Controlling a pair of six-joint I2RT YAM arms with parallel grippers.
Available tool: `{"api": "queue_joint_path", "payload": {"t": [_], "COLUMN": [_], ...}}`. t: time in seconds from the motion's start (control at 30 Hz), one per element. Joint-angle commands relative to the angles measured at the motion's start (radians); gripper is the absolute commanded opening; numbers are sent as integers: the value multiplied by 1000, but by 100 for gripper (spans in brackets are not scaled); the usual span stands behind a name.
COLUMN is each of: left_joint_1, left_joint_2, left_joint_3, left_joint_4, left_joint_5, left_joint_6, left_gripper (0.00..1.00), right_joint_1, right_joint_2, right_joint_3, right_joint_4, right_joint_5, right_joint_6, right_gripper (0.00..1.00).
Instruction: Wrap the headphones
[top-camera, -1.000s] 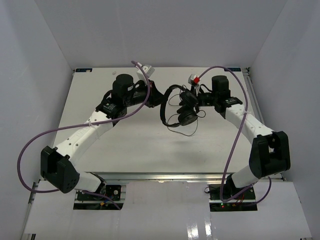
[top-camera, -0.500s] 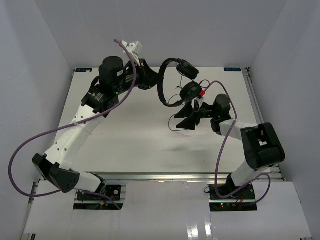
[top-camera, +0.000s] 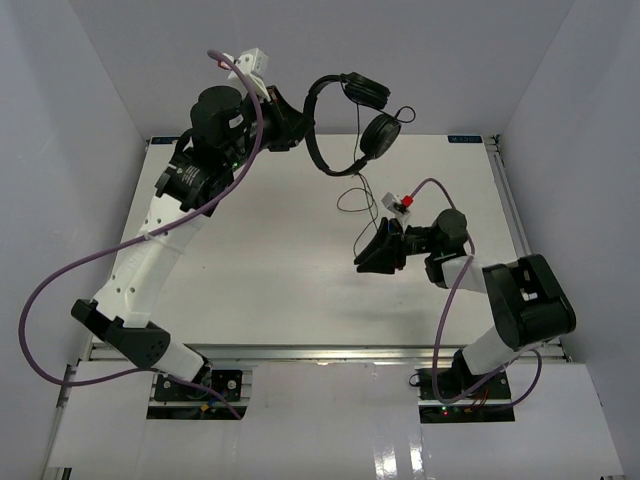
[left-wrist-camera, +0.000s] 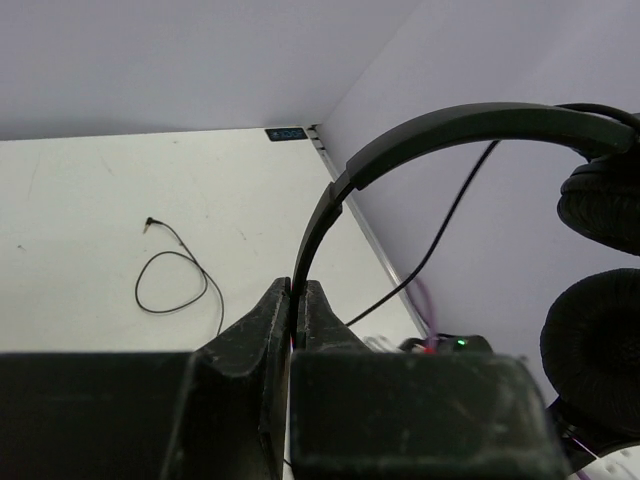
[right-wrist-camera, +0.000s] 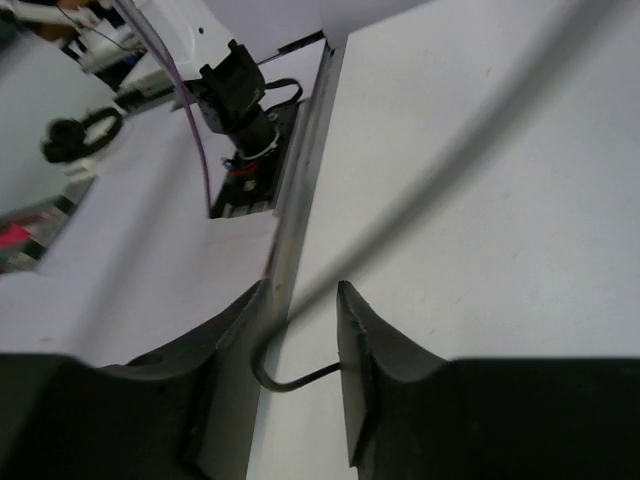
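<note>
Now that my left gripper (left-wrist-camera: 297, 300), pinching the headband (left-wrist-camera: 330, 200), has hoisted the small black padded headphones (top-camera: 380, 132) toward twelve o'clock, my right gripper (right-wrist-camera: 300, 318) (jaws apart) straddles their thin black cable (right-wrist-camera: 450, 165), ready for winding.

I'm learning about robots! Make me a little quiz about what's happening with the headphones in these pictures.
1. True or false: the headphones lie flat on the table.
2. The left end effector pinches which part? A earcup, B headband, C plug.
3. Fill in: between the open fingers of the right end effector runs the thin black ____.
Key: 1 false, they are held up in the air. 2 B, the headband. 3 cable.
</note>
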Motion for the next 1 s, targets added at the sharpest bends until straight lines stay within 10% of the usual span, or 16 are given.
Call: {"api": "queue_joint_path", "payload": {"t": [0.0,0.1,0.5,0.73,0.97], "left_joint_1": [17,25,49,47,32], "left_joint_2": [7,14,117,201,274], "left_joint_3": [37,30,-82,-248,-374], "left_joint_4": [4,14,74,134,202], "left_joint_5": [-88,-149,-294,-284,-147], "left_joint_6": [-53,-55,37,69,135], "left_gripper": [0,0,0,0,0], "right_joint_1": [29,88,324,473,491], "right_joint_2": [-204,-284,-355,-329,-369], "right_joint_3": [34,133,387,434,521], "right_joint_4": [-358,-886,-1637,-1699,-1675], "right_joint_5": [94,239,983,1693,1846], "right_joint_6": [-536,-968,-1402,-1662,-1791], "right_gripper": [27,19,8,8,8]}}
